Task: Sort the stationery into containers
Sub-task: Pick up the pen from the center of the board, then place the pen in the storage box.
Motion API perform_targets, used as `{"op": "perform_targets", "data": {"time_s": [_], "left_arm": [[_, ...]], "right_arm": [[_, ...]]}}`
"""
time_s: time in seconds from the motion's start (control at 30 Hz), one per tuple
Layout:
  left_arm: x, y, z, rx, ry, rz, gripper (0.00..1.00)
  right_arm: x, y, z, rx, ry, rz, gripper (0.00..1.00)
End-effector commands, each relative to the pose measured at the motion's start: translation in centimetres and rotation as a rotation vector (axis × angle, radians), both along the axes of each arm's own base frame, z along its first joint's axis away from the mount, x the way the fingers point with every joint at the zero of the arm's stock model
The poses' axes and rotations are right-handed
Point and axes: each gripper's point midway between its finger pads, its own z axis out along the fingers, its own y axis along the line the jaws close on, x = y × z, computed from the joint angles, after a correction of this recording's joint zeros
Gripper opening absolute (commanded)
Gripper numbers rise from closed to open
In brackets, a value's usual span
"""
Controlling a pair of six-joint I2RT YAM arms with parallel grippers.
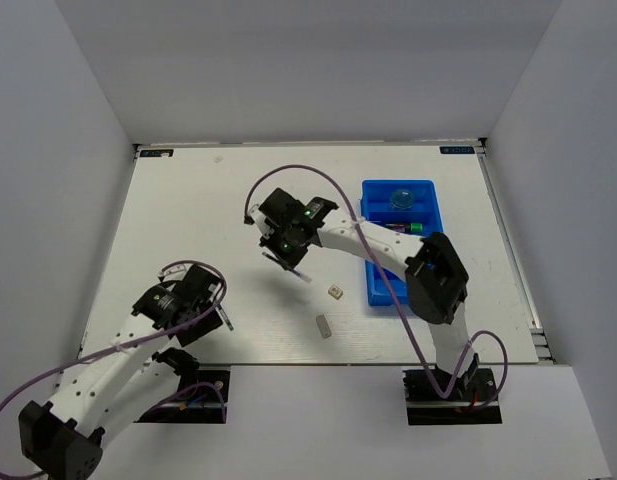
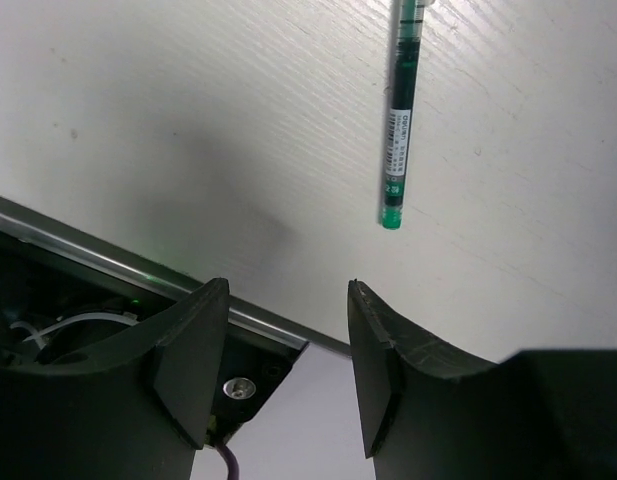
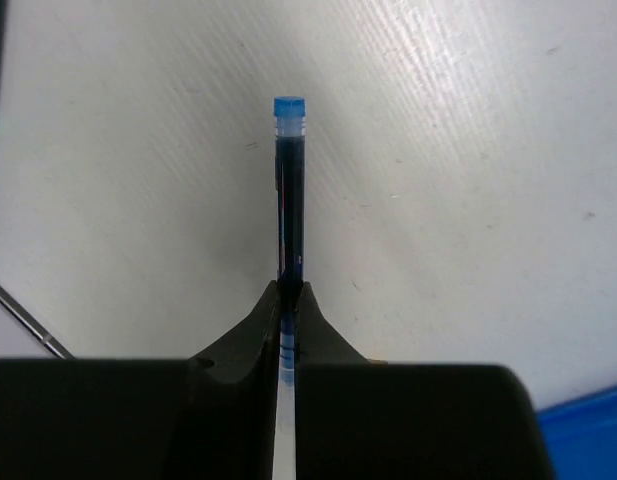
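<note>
My right gripper [image 1: 285, 256] is shut on a thin blue pen [image 3: 289, 190] and holds it above the white table, left of the blue tray [image 1: 428, 215]. The pen's blue-capped end sticks out past the fingertips, and in the top view it [image 1: 300, 272] shows below the gripper. My left gripper [image 1: 206, 300] is open and empty near the table's front edge. A thin green pen [image 2: 398, 130] lies on the table just beyond its jaws, and also shows in the top view [image 1: 226, 318]. The tray holds a blue round piece [image 1: 403, 198] and a marker [image 1: 404, 227].
Two small erasers [image 1: 335, 291] [image 1: 324, 326] lie on the table between the arms, left of the tray's near end. The table's metal front rail [image 2: 88, 255] runs just under my left gripper. A corner of the tray [image 3: 588, 430] shows in the right wrist view.
</note>
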Motion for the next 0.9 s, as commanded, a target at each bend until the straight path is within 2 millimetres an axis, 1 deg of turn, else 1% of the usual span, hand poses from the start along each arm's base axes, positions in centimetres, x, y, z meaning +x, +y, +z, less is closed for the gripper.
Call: {"op": "perform_targets", "data": {"time_s": [0.0, 0.03, 0.07, 0.1, 0.13, 0.17, 0.2, 0.23, 0.27, 0.3, 0.33, 0.37, 0.4, 0.43, 0.5, 0.53, 0.57, 0.6, 0.63, 0.67, 0.7, 0.73, 0.77, 0.8, 0.83, 0.87], "left_arm": [[1.1, -1.5, -0.5, -0.043, 0.002, -0.003, 0.62], [1.8, -2.1, -0.7, -0.06, -0.004, -0.002, 0.63], [1.8, -2.4, -1.0, -0.071, 0.011, -0.005, 0.63], [1.9, -2.4, -1.2, -0.078, 0.022, 0.001, 0.63], [2.4, -3.2, -1.7, -0.107, 0.036, -0.001, 0.63], [2.6, -3.2, -2.1, -0.11, 0.053, 0.012, 0.63], [2.4, -3.1, -2.5, -0.106, 0.084, 0.014, 0.63], [3.3, -3.7, -2.4, -0.14, 0.064, 0.018, 0.63], [3.4, -3.8, -2.6, -0.156, 0.075, 0.023, 0.63], [3.6, -3.9, -3.0, -0.157, 0.094, 0.024, 0.63], [4.0, -4.0, -3.0, -0.179, 0.092, 0.037, 0.63], [4.1, -4.2, -3.0, -0.191, 0.096, 0.028, 0.63], [4.1, -4.3, -3.4, -0.192, 0.112, 0.032, 0.63], [4.4, -4.3, -3.5, -0.194, 0.109, 0.033, 0.63], [4.5, -4.4, -3.7, -0.197, 0.12, 0.034, 0.63], [4.6, -4.4, -4.0, -0.2, 0.122, 0.037, 0.63], [4.6, -4.5, -4.0, -0.207, 0.123, 0.04, 0.63], [4.6, -4.4, -4.2, -0.207, 0.129, 0.042, 0.63], [4.5, -4.4, -4.5, -0.209, 0.138, 0.044, 0.63], [4.5, -4.4, -4.6, -0.213, 0.14, 0.046, 0.63], [4.5, -4.4, -4.9, -0.212, 0.149, 0.05, 0.63], [4.6, -4.4, -5.0, -0.213, 0.151, 0.05, 0.63], [4.6, -4.4, -5.1, -0.213, 0.152, 0.054, 0.63], [4.6, -4.4, -5.2, -0.211, 0.156, 0.055, 0.63], [4.6, -4.3, -5.4, -0.21, 0.158, 0.057, 0.63], [4.6, -4.3, -5.5, -0.21, 0.162, 0.06, 0.63]], "right_arm": [[0.6, -1.3, 4.0, 0.045, -0.053, 0.017, 0.0], [1.2, -1.7, 4.6, 0.043, -0.079, 0.011, 0.0], [1.4, -2.2, 6.0, 0.058, -0.109, 0.013, 0.0], [1.9, -2.7, 6.4, 0.061, -0.122, 0.006, 0.0], [2.6, -3.7, 6.3, 0.032, -0.154, -0.001, 0.0], [3.1, -5.0, 7.8, 0.039, -0.199, -0.005, 0.0], [3.3, -5.6, 8.2, 0.04, -0.211, 0.001, 0.0], [4.2, -7.2, 7.9, 0.013, -0.23, 0.02, 0.0], [4.0, -8.4, 9.2, 0.021, -0.258, 0.02, 0.0], [4.2, -9.1, 9.6, 0.019, -0.276, 0.026, 0.0], [4.5, -10.8, 8.6, -0.012, -0.276, 0.038, 0.0], [4.5, -11.8, 10.6, 0.013, -0.332, 0.064, 0.0], [4.6, -12.5, 11.0, 0.006, -0.356, 0.072, 0.0], [4.8, -14.4, 11.7, 0.003, -0.395, 0.069, 0.0], [5.4, -15.8, 12.4, -0.018, -0.451, 0.101, 0.0], [5.7, -18.1, 12.5, -0.038, -0.47, 0.081, 0.0], [5.4, -18.4, 12.4, -0.05, -0.482, 0.115, 0.0], [5.4, -19.6, 11.6, -0.073, -0.472, 0.112, 0.0], [5.0, -20.9, 11.4, -0.079, -0.479, 0.111, 0.0], [4.8, -21.8, 10.2, -0.117, -0.477, 0.153, 0.0], [4.9, -22.7, 10.2, -0.129, -0.488, 0.158, 0.0], [5.0, -23.6, 9.4, -0.141, -0.497, 0.15, 0.0], [4.6, -24.5, 7.9, -0.181, -0.484, 0.205, 0.0], [4.9, -25.7, 7.5, -0.186, -0.483, 0.196, 0.0], [5.2, -26.3, 7.4, -0.198, -0.5, 0.214, 0.0], [4.9, -26.7, 5.9, -0.211, -0.477, 0.228, 0.0]]}}
